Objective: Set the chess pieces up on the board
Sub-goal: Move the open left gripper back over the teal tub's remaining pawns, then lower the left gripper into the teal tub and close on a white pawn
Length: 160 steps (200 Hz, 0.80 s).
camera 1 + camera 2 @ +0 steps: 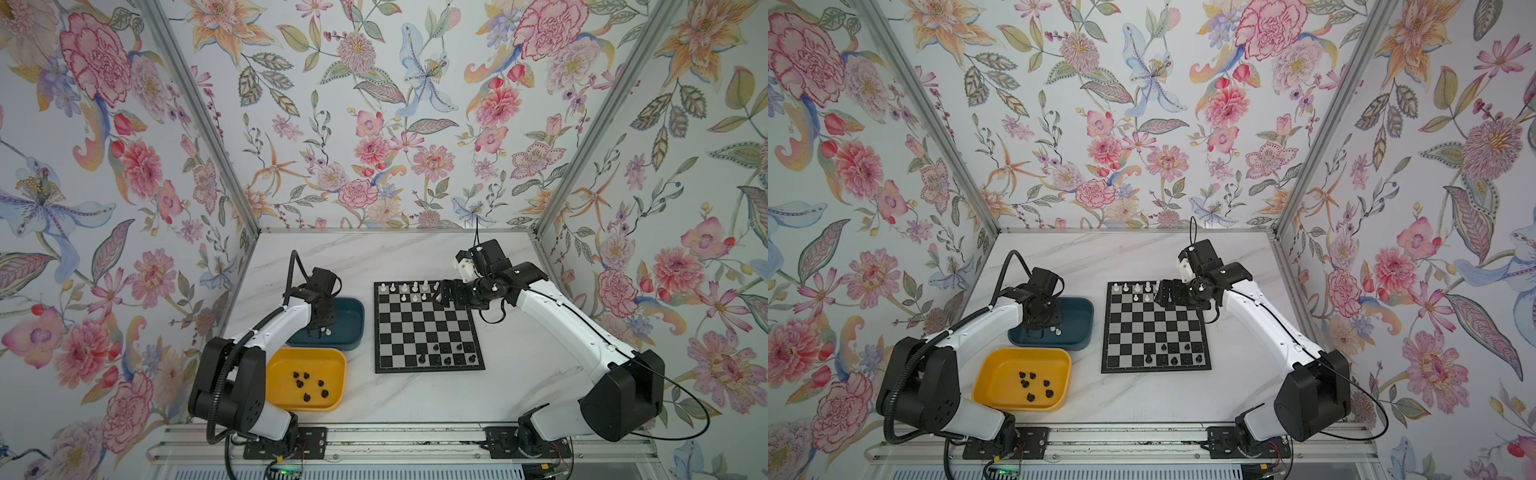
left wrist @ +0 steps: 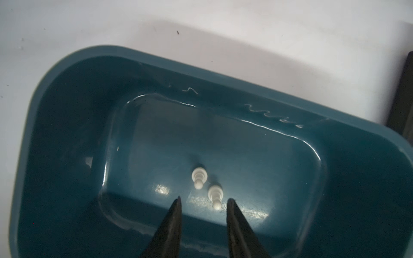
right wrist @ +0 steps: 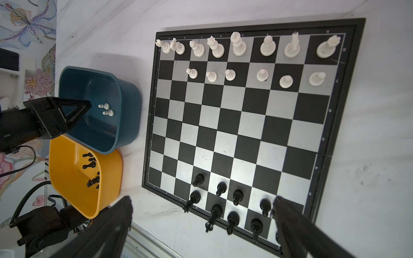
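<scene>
The board (image 1: 415,328) lies at the table's middle. White chess pieces (image 1: 409,287) fill its far rows, and several black ones (image 1: 446,353) stand on the near rows. Two white pawns (image 2: 199,177) lie in the teal tray (image 2: 67,111). My left gripper (image 2: 204,200) hangs low inside that tray, open. One pawn (image 2: 215,196) lies between its fingertips, close to one finger and not gripped. My right gripper (image 3: 202,201) stands wide open and empty, and in a top view the right gripper (image 1: 442,297) hovers over the board's far right part.
A yellow tray (image 1: 307,353) with several black pieces (image 1: 307,384) sits near the front left, touching the teal tray (image 1: 353,324). Both trays lie left of the board. Floral walls close in the table on three sides.
</scene>
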Each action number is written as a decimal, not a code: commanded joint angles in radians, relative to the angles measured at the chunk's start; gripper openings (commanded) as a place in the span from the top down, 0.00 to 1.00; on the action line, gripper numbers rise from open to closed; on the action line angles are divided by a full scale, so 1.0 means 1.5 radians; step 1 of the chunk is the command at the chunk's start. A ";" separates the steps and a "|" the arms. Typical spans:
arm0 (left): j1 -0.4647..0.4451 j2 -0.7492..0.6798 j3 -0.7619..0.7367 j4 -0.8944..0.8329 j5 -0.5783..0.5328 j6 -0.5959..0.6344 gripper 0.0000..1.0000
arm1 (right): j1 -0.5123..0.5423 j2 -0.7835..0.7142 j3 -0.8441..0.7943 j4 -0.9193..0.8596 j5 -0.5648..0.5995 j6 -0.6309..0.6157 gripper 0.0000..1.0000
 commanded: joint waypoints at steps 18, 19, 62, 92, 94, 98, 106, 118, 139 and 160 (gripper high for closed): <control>0.018 0.027 -0.022 0.039 0.019 0.013 0.65 | 0.005 -0.032 -0.008 0.005 0.016 0.015 0.01; 0.018 0.028 -0.022 0.039 0.019 0.014 0.65 | 0.005 -0.033 -0.008 0.004 0.016 0.015 0.01; 0.023 0.054 -0.036 0.054 0.023 0.016 0.66 | 0.004 -0.038 -0.012 0.000 0.021 0.016 0.01; 0.026 0.055 -0.053 0.064 0.022 0.014 0.67 | 0.004 -0.038 -0.013 0.000 0.019 0.015 0.01; 0.026 0.056 -0.054 0.064 0.022 0.013 0.67 | 0.005 -0.037 -0.013 0.000 0.019 0.016 0.01; 0.026 0.055 -0.055 0.064 0.022 0.013 0.68 | 0.004 -0.036 -0.013 0.000 0.020 0.014 0.01; 0.026 0.056 -0.060 0.067 0.021 0.012 0.68 | 0.004 -0.036 -0.013 -0.001 0.020 0.014 0.01; 0.027 0.053 -0.065 0.069 0.020 0.010 0.69 | 0.005 -0.035 -0.012 0.000 0.020 0.014 0.01; 0.027 0.052 -0.066 0.074 0.019 0.009 0.70 | 0.005 -0.033 -0.010 0.000 0.018 0.013 0.01; 0.028 0.055 -0.060 0.075 0.016 0.010 0.70 | 0.005 -0.031 -0.009 0.000 0.017 0.011 0.01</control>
